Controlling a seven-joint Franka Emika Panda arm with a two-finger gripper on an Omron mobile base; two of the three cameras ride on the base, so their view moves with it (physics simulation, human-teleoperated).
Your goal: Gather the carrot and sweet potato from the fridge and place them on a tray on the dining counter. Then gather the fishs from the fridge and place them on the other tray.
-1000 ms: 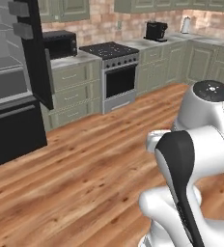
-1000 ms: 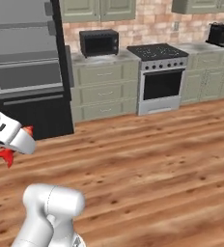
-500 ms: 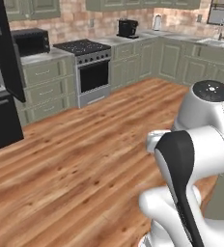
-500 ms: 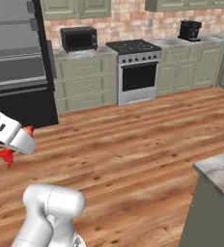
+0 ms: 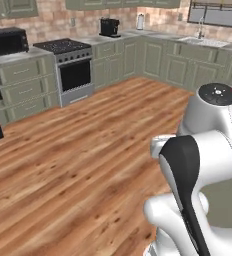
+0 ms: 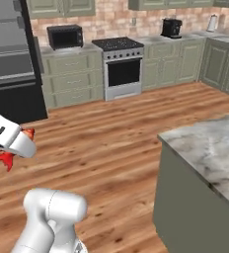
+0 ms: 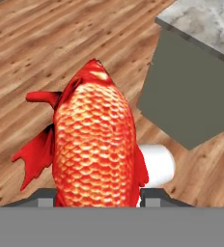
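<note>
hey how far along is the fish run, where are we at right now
Done: a red-orange fish is out of the fridge. In hand: the gripper is shut on it, carried above the wood floor. Left: the dining counter is close, but the fish isn't over it yet; no tray is visible.
</note>
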